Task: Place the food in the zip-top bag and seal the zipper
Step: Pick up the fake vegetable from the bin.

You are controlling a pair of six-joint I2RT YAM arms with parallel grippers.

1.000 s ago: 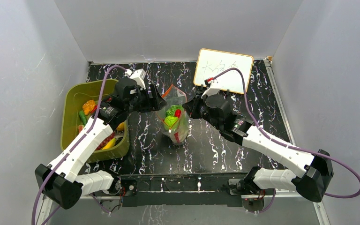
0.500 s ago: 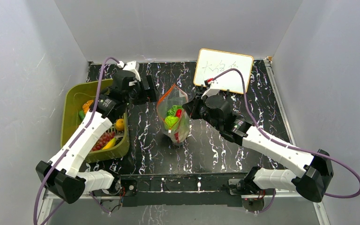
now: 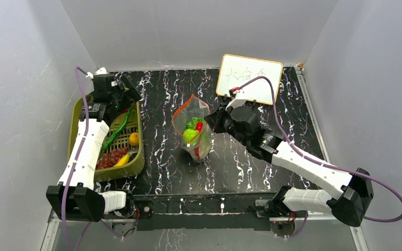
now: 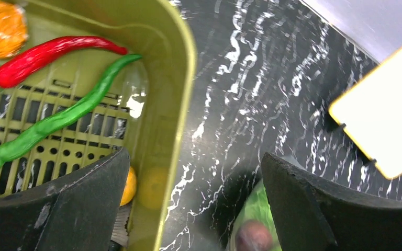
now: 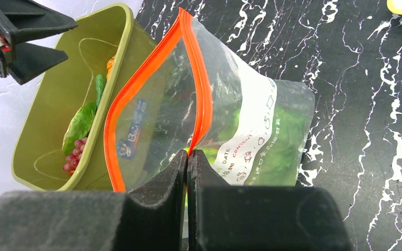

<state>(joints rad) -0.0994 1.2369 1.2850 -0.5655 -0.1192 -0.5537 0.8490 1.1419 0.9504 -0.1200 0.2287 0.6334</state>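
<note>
Orange-red zipper (image 5: pixel 201 99) is what my right end effector (image 5: pixel 187 157) is clamped tight on, at one side of the zip-top bag's (image 3: pixel 194 137) mouth. The bag stands upright mid-bench (image 3: pixel 241 167), between the olive-green basket (image 3: pixel 79 117) and my right arm. A leafy cabbage (image 3: pixel 190 136) and a red piece (image 3: pixel 199 126) are already inside. I judge the pinch is there to keep the crinkly bag standing and its mouth gaping for loading.

My left end effector (image 4: pixel 193 172) is spread wide and carries nothing. It hangs over the basket's far end, above the green chilli (image 4: pixel 57 123) and red chilli (image 4: pixel 52 52), probably lining up the next pick.

A second ago that left end effector was right at the bag's left lip. It has since swung away to the basket and opened out. The bag has not slumped, and the right grip is unchanged.
</note>
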